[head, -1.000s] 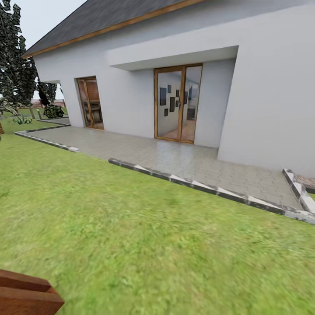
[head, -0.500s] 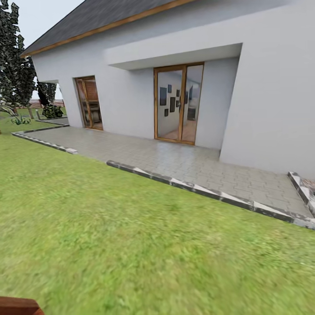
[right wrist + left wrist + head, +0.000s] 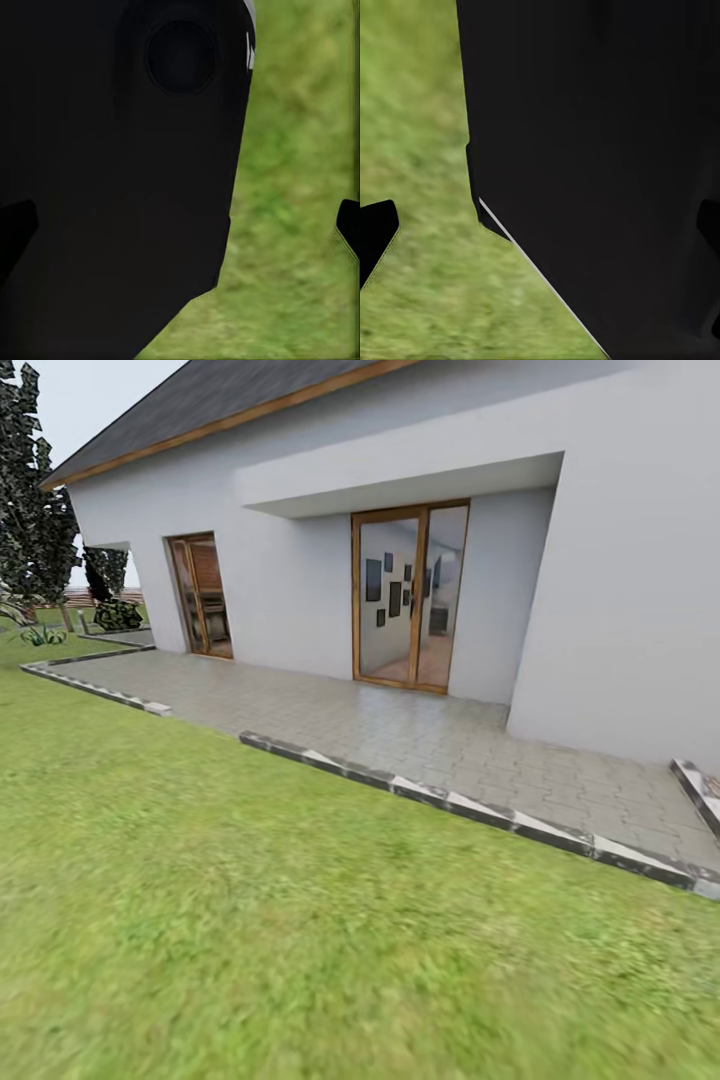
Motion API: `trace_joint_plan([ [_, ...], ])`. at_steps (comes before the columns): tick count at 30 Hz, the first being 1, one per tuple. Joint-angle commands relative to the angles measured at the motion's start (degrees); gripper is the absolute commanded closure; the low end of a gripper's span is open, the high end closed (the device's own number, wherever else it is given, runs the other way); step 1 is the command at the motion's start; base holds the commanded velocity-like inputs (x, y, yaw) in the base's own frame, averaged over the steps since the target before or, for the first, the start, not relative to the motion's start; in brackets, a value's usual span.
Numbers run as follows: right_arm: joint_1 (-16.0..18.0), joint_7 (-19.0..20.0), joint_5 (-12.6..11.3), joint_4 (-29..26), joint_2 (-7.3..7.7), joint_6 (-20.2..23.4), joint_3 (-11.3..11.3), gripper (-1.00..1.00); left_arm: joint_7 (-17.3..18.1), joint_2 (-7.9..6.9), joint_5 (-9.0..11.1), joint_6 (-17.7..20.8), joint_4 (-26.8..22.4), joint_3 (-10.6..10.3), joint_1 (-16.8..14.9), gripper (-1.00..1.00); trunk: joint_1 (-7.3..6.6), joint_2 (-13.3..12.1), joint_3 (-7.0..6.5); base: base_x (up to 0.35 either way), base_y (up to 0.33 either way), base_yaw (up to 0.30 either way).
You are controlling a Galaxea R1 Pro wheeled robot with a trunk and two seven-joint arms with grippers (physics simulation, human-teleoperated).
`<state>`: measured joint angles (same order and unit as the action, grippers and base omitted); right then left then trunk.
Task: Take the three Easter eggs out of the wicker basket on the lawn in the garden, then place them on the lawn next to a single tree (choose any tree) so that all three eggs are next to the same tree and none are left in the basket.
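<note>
The lawn (image 3: pixel 250 920) spreads across the lower half of the head view as mottled green grass. A tree (image 3: pixel 35 510) with a dark, blocky crown stands far off at the left edge. The Easter eggs and the wicker basket are out of view. In the left wrist view, my left gripper (image 3: pixel 540 232) is open, its fingertips (image 3: pixel 375 236) wide apart over grass, with a black part of the robot's body behind them. My right gripper (image 3: pixel 184 225) is open too, one fingertip (image 3: pixel 349 225) over grass, and nothing is held between the fingers.
A white house (image 3: pixel 400 510) with a glass double door (image 3: pixel 408 595) and a wooden door (image 3: pixel 203 595) fills the background. A grey paved patio (image 3: pixel 400 730) with a stone kerb (image 3: pixel 450 805) lies between house and lawn. Small plants (image 3: pixel 40 632) grow near the tree.
The head camera has moved: the whole scene has shifted slightly, and the brown wooden object at the lower left corner has slipped out of the picture.
</note>
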<state>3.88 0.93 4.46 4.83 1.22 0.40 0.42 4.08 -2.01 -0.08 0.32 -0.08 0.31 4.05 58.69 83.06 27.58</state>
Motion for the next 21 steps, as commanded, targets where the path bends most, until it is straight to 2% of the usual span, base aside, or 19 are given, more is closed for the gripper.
trace_joint_plan([
  [1,0.1,0.1,0.5,0.1,0.05,0.0,0.0,-1.0,0.2,-0.01,0.0,0.0,0.0,0.0,0.0,-1.0,0.03,0.0,0.04,0.333,0.0,0.0],
  [17,0.0,0.0,0.4,0.1,0.09,0.0,0.0,-1.0,0.2,-0.01,0.1,0.0,0.0,0.0,0.0,-1.0,0.03,0.0,0.04,0.333,0.0,0.0],
  [21,0.0,0.0,0.4,0.1,0.05,0.0,0.0,-1.0,0.2,-0.01,0.1,0.0,0.0,0.0,0.0,-1.0,0.03,0.0,0.04,0.333,0.0,0.139],
])
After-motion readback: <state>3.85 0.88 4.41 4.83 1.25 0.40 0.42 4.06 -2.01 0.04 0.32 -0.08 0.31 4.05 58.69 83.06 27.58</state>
